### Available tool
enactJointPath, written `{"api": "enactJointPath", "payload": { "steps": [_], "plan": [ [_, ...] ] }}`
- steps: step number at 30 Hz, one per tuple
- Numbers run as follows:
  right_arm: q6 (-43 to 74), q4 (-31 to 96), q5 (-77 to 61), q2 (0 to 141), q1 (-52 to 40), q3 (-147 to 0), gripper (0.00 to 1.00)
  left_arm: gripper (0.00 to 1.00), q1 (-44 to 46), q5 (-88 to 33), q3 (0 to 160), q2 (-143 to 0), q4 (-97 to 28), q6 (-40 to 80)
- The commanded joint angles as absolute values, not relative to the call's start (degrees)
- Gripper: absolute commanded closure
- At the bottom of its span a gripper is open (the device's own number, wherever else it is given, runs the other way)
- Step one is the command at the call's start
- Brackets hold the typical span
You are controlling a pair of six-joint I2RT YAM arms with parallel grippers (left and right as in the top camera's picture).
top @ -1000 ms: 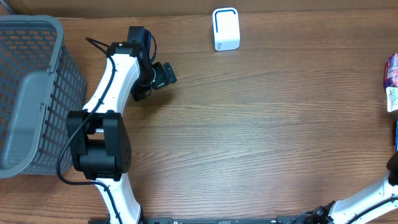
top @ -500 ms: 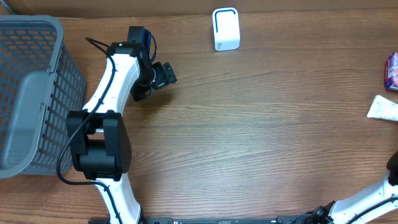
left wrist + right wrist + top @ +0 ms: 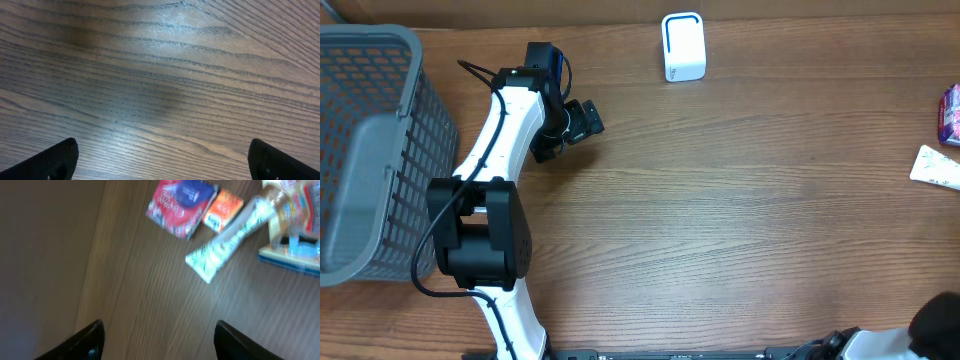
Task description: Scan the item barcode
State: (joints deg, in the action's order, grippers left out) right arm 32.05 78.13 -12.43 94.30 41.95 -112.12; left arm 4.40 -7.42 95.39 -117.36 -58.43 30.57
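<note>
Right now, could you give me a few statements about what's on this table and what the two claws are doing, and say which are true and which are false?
1. The white scanner stands near the far edge of the table. True.
2. The left gripper holds a packet. False: its fingers are wide apart with only bare wood between them.
3. The red packet lies in the basket. False: it lies on the table at the right edge, far from the basket.
4. The right gripper is open and empty. True.
5. The white tube lies beside an orange packet. True.
</note>
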Motion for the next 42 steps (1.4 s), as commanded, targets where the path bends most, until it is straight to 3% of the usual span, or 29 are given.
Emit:
{"api": "enactJointPath", "payload": {
  "steps": [1,5,14,16,17,18,35,42],
  "plan": [
    [25.74,85.03,-16.80,89.58,40.51,-112.20,0.30,0.00,4.51,-7.05,95.72,-117.64,-58.24,31.55],
    [22.83,88.47,-16.80,82.24,36.01,-106.50,0.29,0.00,4.51,-7.05,95.72,-117.64,-58.24,31.55],
    [22.68,78.87,-16.62,59.20,22.50,-81.60,0.26,0.00,4.51,-7.05,95.72,-117.64,-58.24,31.55],
    [22.65,77.73,-16.60,55.09,20.53,-75.90,0.19,0.00,4.51,-7.03,95.72,-117.64,-58.24,31.55],
    [22.68,77.30,-16.62,52.58,19.79,-71.92,0.00,0.00,4.51,-7.03,95.72,-117.64,-58.24,31.55],
    [22.68,77.45,-16.62,50.70,19.70,-68.36,0.00,0.00,4.51,-7.03,95.72,-117.64,-58.24,31.55],
    [22.24,79.68,-15.16,56.14,19.68,-61.87,0.00,0.00,4.51,-7.05,95.72,-117.64,-58.24,31.55],
    [22.20,71.92,-16.67,56.64,14.61,-60.99,0.00,0.00,4.51,-7.05,95.72,-117.64,-58.24,31.55]
  ]
}}
